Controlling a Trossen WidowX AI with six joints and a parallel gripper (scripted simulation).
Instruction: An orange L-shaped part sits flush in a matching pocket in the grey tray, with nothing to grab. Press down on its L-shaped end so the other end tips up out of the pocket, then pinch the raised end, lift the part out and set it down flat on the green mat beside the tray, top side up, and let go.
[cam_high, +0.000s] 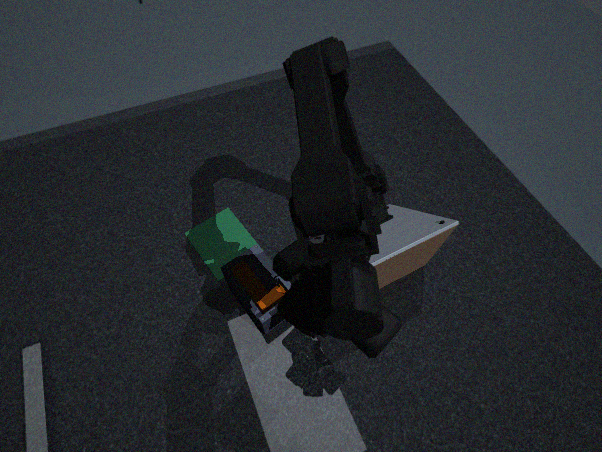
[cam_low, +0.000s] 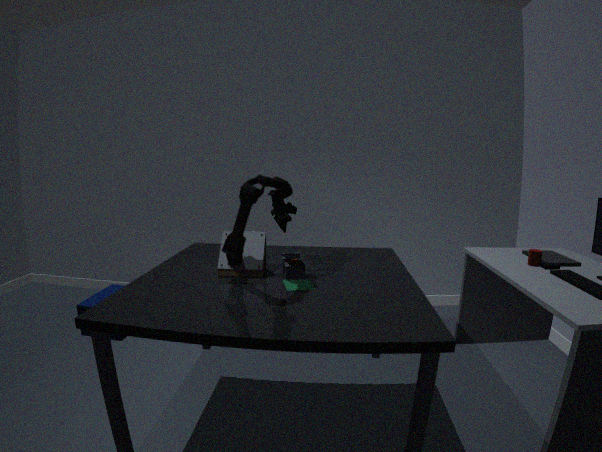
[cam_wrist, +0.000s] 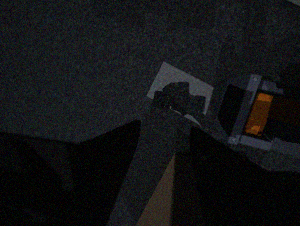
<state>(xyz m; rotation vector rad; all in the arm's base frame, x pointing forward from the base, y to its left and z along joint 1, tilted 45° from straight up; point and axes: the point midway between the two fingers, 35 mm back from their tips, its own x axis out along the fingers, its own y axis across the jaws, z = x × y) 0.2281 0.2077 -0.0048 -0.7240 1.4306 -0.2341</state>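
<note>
The dark tabletop (cam_low: 350, 310) carries a green mat (cam_high: 220, 240) lying flat; the grey tray (cam_high: 264, 314) sits touching the mat's edge, with the orange part (cam_high: 271, 297) in its pocket; just beside the tray stands the arm's wedge-shaped base block (cam_high: 425, 232); pale light strips cross the surface.

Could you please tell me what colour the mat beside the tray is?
Green. The mat shows best in the top view, partly shadowed by the arm.
</note>
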